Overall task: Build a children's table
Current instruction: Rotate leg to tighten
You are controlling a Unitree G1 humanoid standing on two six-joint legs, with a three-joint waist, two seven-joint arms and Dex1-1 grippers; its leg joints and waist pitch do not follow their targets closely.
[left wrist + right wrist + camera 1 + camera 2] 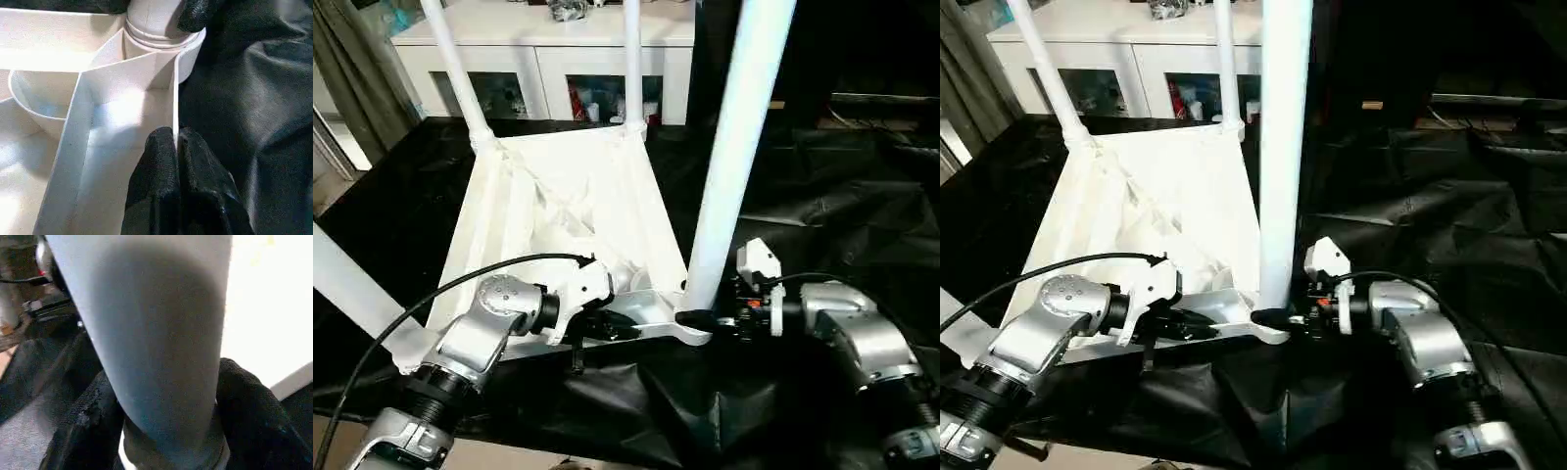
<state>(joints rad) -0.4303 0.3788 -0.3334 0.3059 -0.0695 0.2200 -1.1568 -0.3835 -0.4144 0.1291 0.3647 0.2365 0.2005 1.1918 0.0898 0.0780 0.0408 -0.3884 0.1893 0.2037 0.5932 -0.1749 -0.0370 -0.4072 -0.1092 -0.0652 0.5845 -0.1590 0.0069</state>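
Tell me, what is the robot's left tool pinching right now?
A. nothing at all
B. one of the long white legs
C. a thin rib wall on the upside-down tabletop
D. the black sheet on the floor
C: in the left wrist view the left tool has its two black fingers closed on a thin upright rib of the tabletop, near the corner socket.

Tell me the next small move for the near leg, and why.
Probably press the near leg further down: the right gripper straddles its base at the corner socket, while the left gripper pinches a tabletop rib beside it.
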